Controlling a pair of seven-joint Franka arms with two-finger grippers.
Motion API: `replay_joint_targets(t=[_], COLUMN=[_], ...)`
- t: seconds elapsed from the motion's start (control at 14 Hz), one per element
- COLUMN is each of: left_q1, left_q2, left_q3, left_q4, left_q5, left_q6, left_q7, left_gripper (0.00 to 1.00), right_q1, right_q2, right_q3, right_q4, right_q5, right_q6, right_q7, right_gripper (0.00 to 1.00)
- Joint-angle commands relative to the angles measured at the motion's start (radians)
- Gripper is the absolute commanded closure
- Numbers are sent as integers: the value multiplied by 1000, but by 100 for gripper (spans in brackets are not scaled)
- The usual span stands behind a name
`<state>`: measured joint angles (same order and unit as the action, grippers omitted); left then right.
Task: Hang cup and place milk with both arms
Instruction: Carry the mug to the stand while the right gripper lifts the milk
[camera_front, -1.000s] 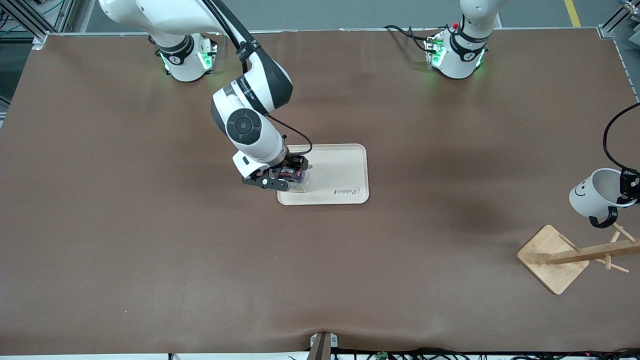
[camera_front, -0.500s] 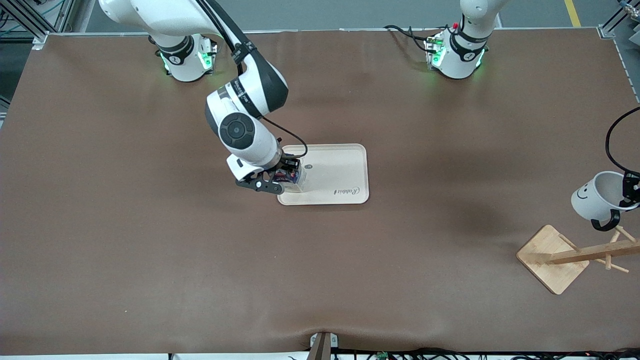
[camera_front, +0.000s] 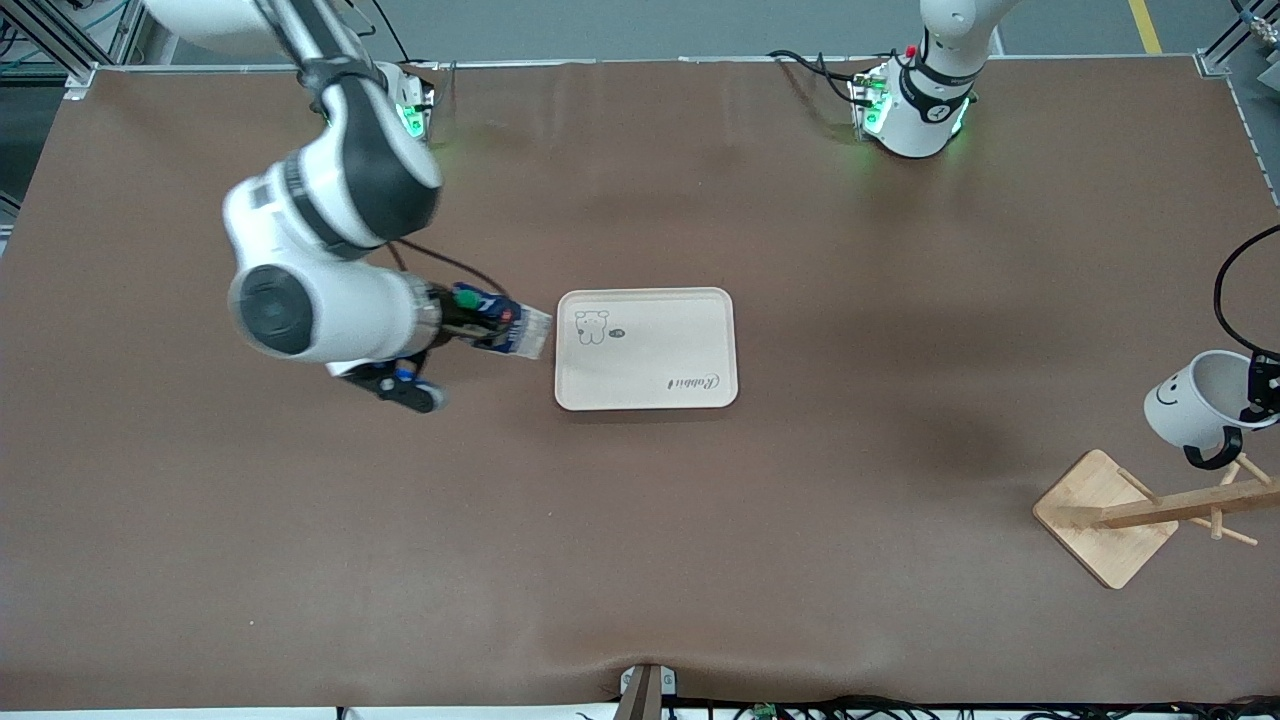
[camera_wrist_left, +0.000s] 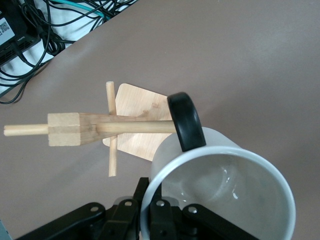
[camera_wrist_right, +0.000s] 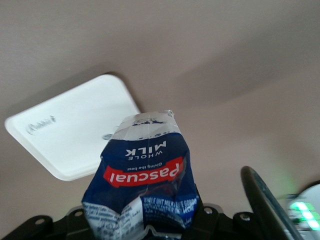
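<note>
My right gripper (camera_front: 468, 318) is shut on the dark blue milk carton (camera_front: 503, 328) and holds it tipped on its side, green cap toward the wrist. It is in the air over the table beside the tray's (camera_front: 660, 345) edge toward the right arm's end. The right wrist view shows the carton (camera_wrist_right: 142, 172) in my right gripper (camera_wrist_right: 145, 222), with the tray (camera_wrist_right: 75, 125) past it. My left gripper (camera_front: 1262, 392) is shut on the rim of the white smiley cup (camera_front: 1190, 405), tilted over the wooden rack (camera_front: 1140, 515). In the left wrist view the cup's black handle (camera_wrist_left: 186, 120) sits at a peg of the rack (camera_wrist_left: 95, 127); my left gripper (camera_wrist_left: 151, 202) pinches the rim.
The cream tray carries only a printed bear and lettering. The rack's square base (camera_front: 1100, 510) stands near the left arm's end of the table, close to the edge. Brown mat (camera_front: 640, 560) covers the table; cables (camera_wrist_left: 30, 30) lie off its edge.
My right arm lifted the milk off the tray and swung it toward the right arm's end, tipping it sideways. My left gripper lowered the cup slightly toward the rack.
</note>
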<state>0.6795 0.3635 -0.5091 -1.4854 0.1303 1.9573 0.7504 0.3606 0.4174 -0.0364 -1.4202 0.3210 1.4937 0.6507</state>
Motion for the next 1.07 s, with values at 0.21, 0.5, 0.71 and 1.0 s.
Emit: replay_joint_targets(t=[0.21,0.5,0.71,1.0], left_q1=[5,6,6,6], left_q2=[37,63,72,77], left_q3=[6,9,11,9], left_q4=[45,76,80,82], left_q5=[-8,-6,-8,-18], left_q6=[-9,-9,-9,-9], left_q7=[26,49,40,24], left_gripper=[100,100,100,0], right_q1=[-164,-320,-371,-433], right_q2=[-39,-29,-28,-23], right_q3=[15,13,13,13], right_q4=[-104,-115,-140,-209], right_q5=[-231,-276,-391,-458], right_q6=[-56,-38,41,206], right_q7=[-163,-432,-546,-649], right_gripper=[100,100,100,100])
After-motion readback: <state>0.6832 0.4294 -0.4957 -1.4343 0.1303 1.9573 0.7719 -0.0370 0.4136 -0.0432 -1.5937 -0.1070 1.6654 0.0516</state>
